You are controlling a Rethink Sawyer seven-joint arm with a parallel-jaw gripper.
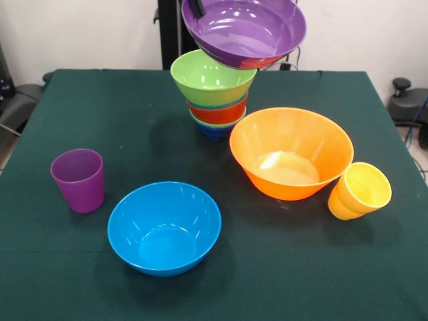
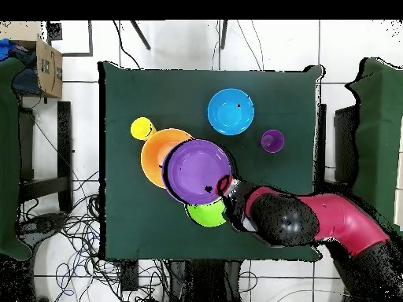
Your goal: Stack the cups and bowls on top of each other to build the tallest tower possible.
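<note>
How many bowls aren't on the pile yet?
2. The large orange bowl stands on the table beside the tower, with the yellow cup leaning against it. The large blue bowl stands alone near the front edge, beside the purple cup.

Red-black arm point(image 2: 315, 220) reaching in, jaws hidden.
</note>
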